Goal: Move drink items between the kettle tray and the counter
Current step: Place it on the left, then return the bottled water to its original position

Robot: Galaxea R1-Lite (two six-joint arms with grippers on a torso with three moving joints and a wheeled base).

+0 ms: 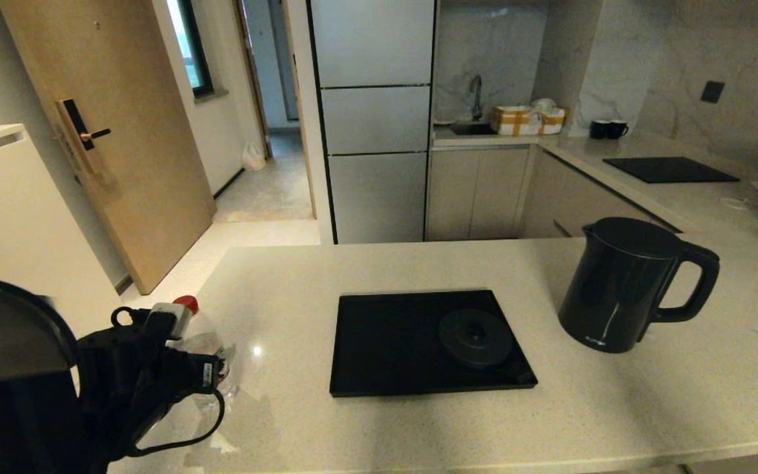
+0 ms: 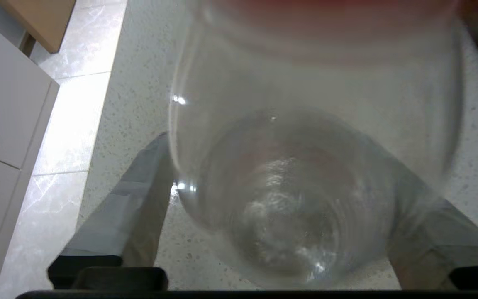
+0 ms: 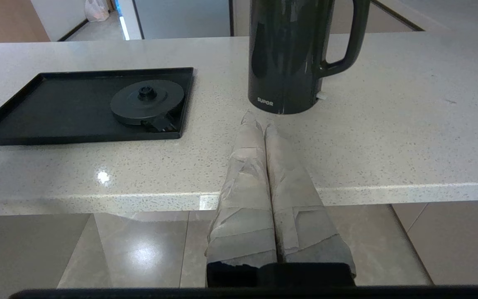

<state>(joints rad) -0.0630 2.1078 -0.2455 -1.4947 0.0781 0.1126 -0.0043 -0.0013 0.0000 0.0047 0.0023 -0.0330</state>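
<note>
The clear water bottle [image 1: 202,342] with its red cap [image 1: 185,303] is at the counter's [image 1: 379,428] near left corner, leaning, with my left gripper [image 1: 211,370] shut on it. In the left wrist view the water bottle [image 2: 305,166] fills the space between the taped fingers [image 2: 139,199]. The black kettle [image 1: 622,283] stands on the counter right of the kettle tray [image 1: 385,342], whose round base disc [image 1: 476,338] is bare. My right gripper [image 3: 259,122] is shut and empty, low over the counter's front edge, just in front of the kettle [image 3: 288,54]. It does not show in the head view.
A flat black cooktop panel [image 1: 672,169] lies on the far right worktop, with two black mugs [image 1: 608,129] and a box [image 1: 527,120] near the sink behind. A wooden door [image 1: 109,131] and open floor lie beyond the counter's left edge.
</note>
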